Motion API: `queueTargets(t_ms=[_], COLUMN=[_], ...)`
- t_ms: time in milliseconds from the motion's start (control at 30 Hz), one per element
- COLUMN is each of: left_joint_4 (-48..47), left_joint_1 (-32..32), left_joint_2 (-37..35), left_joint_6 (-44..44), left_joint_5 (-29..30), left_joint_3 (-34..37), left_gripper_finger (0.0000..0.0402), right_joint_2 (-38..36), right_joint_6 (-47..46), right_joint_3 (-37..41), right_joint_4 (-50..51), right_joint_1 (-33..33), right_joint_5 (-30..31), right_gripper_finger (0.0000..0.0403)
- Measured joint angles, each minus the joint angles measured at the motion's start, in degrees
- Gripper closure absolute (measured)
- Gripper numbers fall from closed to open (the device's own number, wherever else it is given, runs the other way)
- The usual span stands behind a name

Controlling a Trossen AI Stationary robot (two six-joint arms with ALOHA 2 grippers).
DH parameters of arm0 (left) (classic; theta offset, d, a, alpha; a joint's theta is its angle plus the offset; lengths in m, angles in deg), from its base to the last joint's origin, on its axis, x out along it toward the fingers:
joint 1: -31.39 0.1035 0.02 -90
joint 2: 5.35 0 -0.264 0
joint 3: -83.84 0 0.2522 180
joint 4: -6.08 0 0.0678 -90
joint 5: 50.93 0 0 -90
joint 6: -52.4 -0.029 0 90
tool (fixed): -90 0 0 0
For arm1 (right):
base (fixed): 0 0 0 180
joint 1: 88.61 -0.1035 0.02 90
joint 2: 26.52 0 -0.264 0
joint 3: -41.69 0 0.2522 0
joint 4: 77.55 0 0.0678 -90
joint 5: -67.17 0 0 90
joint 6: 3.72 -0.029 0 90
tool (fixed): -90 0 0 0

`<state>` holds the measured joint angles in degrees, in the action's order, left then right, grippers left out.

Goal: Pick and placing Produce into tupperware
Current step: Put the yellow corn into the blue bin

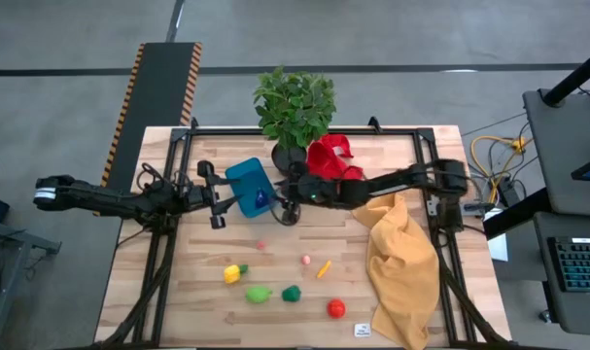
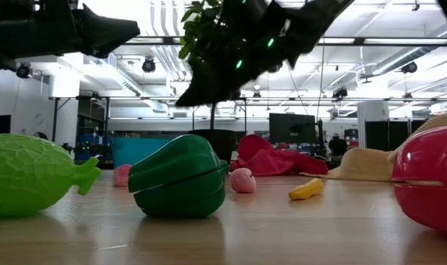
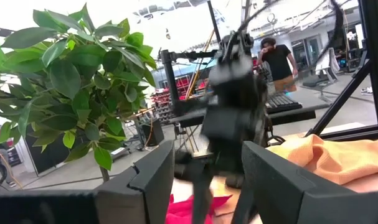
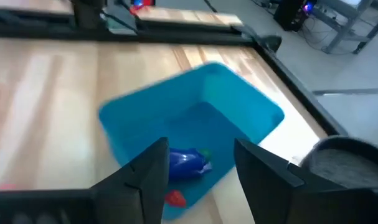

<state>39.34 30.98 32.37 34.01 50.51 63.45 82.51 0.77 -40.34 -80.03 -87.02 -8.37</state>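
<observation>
The blue tub (image 1: pixel 251 187) (image 4: pixel 195 127) stands on the table in front of the plant pot. Inside it lie a dark blue piece (image 4: pixel 185 163) and a red piece (image 4: pixel 174 198). My right gripper (image 1: pixel 290 210) (image 4: pixel 198 168) hovers open over the tub's right side. My left gripper (image 1: pixel 213 197) (image 3: pixel 204 180) is open at the tub's left side, level, pointing toward the right arm. On the near table lie a yellow piece (image 1: pixel 235 273), two green pieces (image 1: pixel 259 294) (image 1: pixel 292 293), a red one (image 1: pixel 335 308), two pinkish ones (image 1: pixel 305 260) (image 1: pixel 261 245) and a small yellow-orange one (image 1: pixel 324 268).
A leafy potted plant (image 1: pixel 295 107) stands behind the tub, with a red cloth (image 1: pixel 333 156) to its right. A yellow cloth (image 1: pixel 401 255) covers the table's right side down to the near edge. Black frame rails (image 1: pixel 163 262) run along the table's sides. A person (image 3: pixel 277 59) stands in the room beyond.
</observation>
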Motion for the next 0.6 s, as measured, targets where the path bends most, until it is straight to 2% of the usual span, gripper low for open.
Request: queueTargets(t_ms=[200, 433, 600], left_joint_4=[0.08, 0.18, 0.40], left_joint_1=[0.00, 0.02, 0.02], left_joint_2=[0.07, -0.02, 0.29], left_joint_6=[0.04, 0.04, 0.04], left_joint_5=[-0.02, -0.01, -0.02], left_joint_3=[0.35, 0.33, 0.28], left_gripper_finger=[0.0228, 0.0228, 0.0228], right_joint_2=[-15.41, -32.77, -38.58], right_joint_6=[1.61, -0.35, -1.76], right_joint_3=[10.39, 23.97, 28.41], right_joint_4=[0.84, 7.88, 15.59], right_joint_1=[-4.37, -7.87, -12.21], right_joint_5=[-0.94, -14.64, -13.46], right_gripper_finger=[0.0255, 0.0266, 0.0254])
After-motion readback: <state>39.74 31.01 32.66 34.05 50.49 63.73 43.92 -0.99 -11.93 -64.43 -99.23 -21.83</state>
